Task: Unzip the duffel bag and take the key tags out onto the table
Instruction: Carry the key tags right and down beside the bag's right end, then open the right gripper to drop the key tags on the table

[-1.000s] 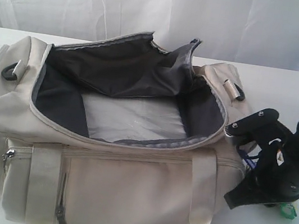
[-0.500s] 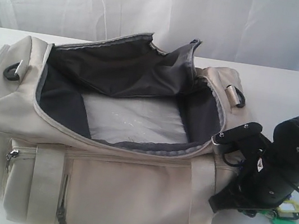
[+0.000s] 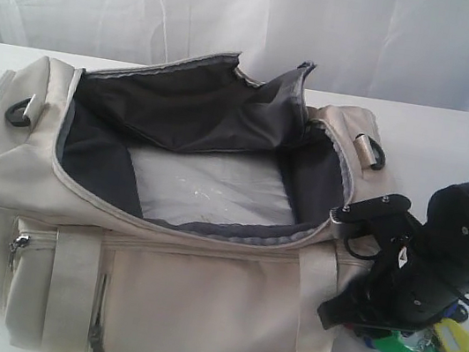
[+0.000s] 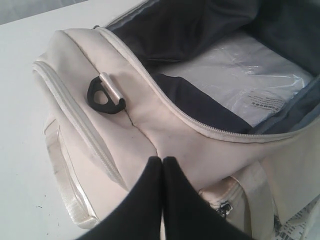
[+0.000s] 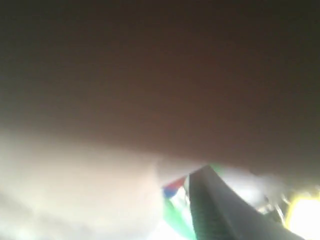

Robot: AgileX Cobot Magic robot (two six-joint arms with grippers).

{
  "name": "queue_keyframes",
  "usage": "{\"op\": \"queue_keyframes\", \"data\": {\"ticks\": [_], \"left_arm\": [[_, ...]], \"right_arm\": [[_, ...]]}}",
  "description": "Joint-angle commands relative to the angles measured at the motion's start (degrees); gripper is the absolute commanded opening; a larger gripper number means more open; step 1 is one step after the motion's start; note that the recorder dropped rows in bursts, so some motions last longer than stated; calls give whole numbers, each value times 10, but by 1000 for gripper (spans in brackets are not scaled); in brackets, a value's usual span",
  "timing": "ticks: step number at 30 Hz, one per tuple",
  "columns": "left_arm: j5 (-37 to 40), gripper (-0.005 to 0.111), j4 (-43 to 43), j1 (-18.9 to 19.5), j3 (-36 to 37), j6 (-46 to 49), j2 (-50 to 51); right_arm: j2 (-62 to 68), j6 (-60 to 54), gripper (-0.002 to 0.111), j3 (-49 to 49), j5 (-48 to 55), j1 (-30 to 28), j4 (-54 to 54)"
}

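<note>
**On the table: open duffel bag, key tags beside it**

The cream duffel bag (image 3: 196, 304) fills the left and centre of the exterior view on the white table (image 3: 454, 139). Its grey zipper is undone and the dark lining shows. Inside lies a clear plastic sheet (image 3: 205, 191) whose small print is unreadable. The key tags (image 3: 451, 343), green and yellow among them, lie at lower right beside the bag, partly under the right tool (image 3: 372, 292); it is partly open. The left tool (image 4: 162, 167) is closed and empty.
</note>
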Motion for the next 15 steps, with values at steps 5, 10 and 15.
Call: {"op": "queue_keyframes", "data": {"ticks": [5, 10, 15], "left_arm": [[2, 1, -10, -2, 2, 4, -6], [2, 1, -10, -2, 2, 4, -6], [2, 1, -11, -2, 2, 4, -6]], "right_arm": [[-1, -6, 40, -23, 20, -1, 12], [-12, -6, 39, -63, 117, -1, 12], [-38, -6, 31, -81, 188, -1, 1]]}}
